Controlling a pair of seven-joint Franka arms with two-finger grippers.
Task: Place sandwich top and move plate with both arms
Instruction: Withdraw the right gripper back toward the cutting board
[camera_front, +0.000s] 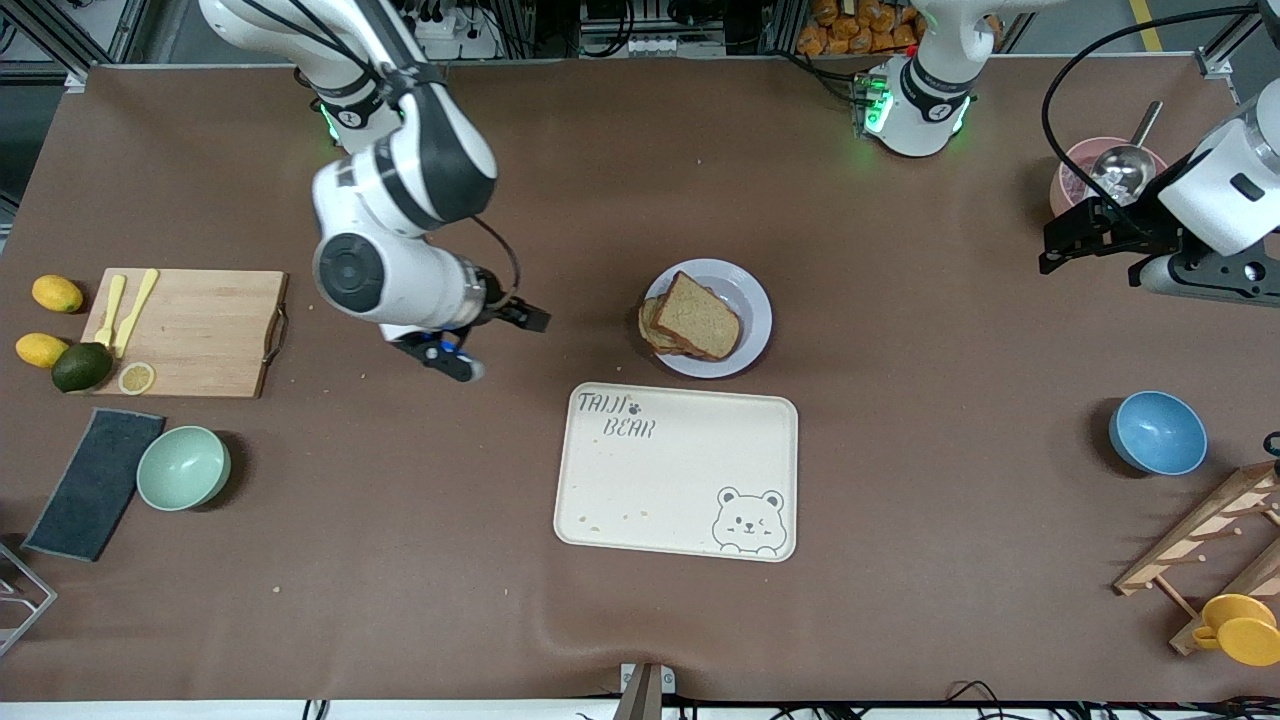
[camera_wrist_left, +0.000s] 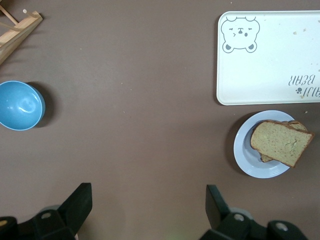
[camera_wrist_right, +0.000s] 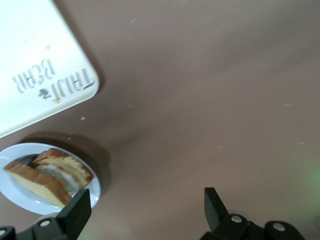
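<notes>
My right gripper (camera_front: 480, 345) hangs spread and empty over bare table, with the plate (camera_front: 752, 300) just toward the left arm's end from it. The sandwich top (camera_front: 698, 315) already lies on the stack there. My left gripper (camera_front: 1075, 240), also spread, is well apart from it, so my right arm is nearer.

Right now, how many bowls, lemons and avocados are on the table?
Bowls: 3, green, blue, pink
Whole lemons: 2
Lemon slice: 1
Avocado: 1
Total: 7
</notes>
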